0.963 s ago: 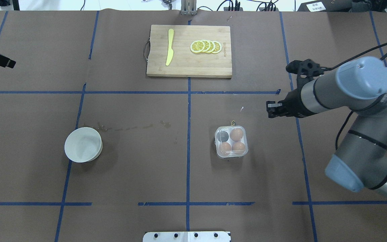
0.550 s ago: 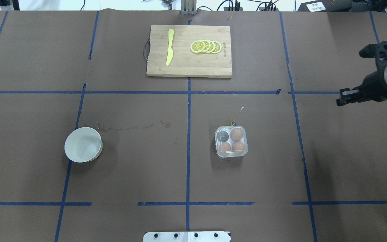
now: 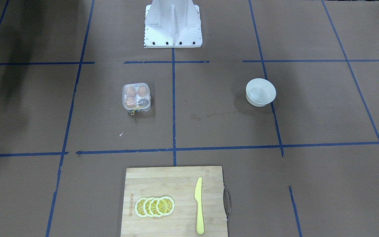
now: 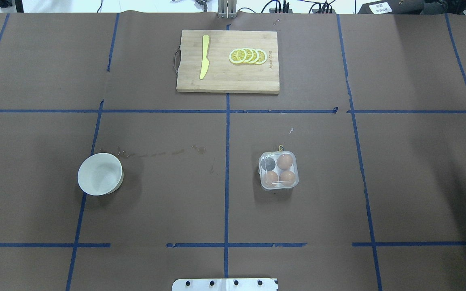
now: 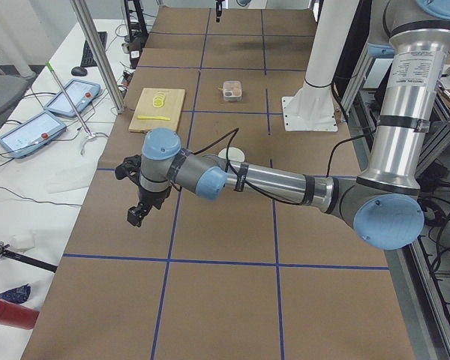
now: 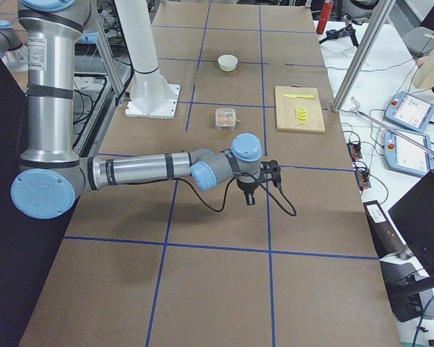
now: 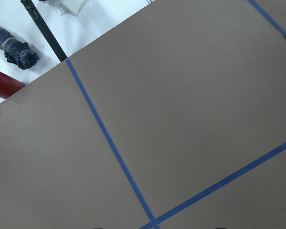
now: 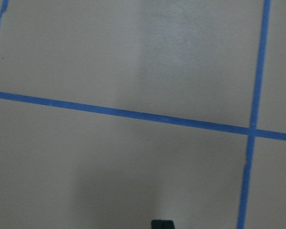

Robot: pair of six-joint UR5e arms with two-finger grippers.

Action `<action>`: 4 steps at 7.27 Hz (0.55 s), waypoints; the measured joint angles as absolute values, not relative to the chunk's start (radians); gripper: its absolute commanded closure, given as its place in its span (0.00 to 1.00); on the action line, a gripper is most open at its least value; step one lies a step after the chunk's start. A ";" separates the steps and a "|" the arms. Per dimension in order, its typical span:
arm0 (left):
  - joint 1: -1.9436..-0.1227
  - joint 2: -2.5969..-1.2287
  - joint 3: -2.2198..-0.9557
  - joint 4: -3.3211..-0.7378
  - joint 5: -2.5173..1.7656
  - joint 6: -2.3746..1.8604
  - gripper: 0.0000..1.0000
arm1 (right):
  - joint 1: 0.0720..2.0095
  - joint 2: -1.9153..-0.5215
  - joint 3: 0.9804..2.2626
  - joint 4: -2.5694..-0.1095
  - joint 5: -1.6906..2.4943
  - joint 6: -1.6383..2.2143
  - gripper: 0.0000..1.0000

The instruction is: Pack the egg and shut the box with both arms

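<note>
The clear box (image 4: 278, 170) stands right of the table's middle with its lid down and yellow string at its far side; it also shows in the front view (image 3: 136, 96). Three tan eggs (image 4: 284, 161) sit in its cells, and I cannot tell the task's egg from the others. The fourth cell looks dark. My left gripper (image 5: 139, 214) hangs over bare paper far from the box; its wrist view shows only two dark slivers far apart at the bottom edge. My right gripper (image 6: 249, 195) is also far from the box, its fingertips (image 8: 162, 224) together and holding nothing.
A white bowl (image 4: 100, 174) stands left of centre. A wooden cutting board (image 4: 227, 81) at the far side holds lemon slices (image 4: 248, 56) and a yellow knife (image 4: 204, 56). The white metal base (image 3: 173, 33) is at the robot's edge. Blue tape lines cross the brown paper.
My right arm has drawn back to the right, out of the overhead view. The dark tip of my left arm at the far left has gone too. The box and eggs have not moved.
</note>
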State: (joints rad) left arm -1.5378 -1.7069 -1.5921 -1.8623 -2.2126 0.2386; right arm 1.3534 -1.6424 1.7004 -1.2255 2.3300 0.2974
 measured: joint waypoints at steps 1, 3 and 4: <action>-1.552 -1.707 -1.577 -1.854 -2.214 0.253 0.12 | 1.396 -1.639 1.659 -1.235 2.333 0.243 0.01; -1.562 -1.711 -1.566 -1.801 -2.216 0.261 0.12 | 1.430 -1.612 1.632 -1.294 2.325 0.208 0.00; -1.563 -1.714 -1.564 -1.774 -2.217 0.262 0.08 | 1.436 -1.595 1.629 -1.331 2.320 0.201 0.00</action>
State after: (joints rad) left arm -1.5631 -1.7145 -1.5643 -1.7744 -2.2169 0.2615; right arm 1.4356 -1.5948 1.6295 -1.3315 2.3200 0.2006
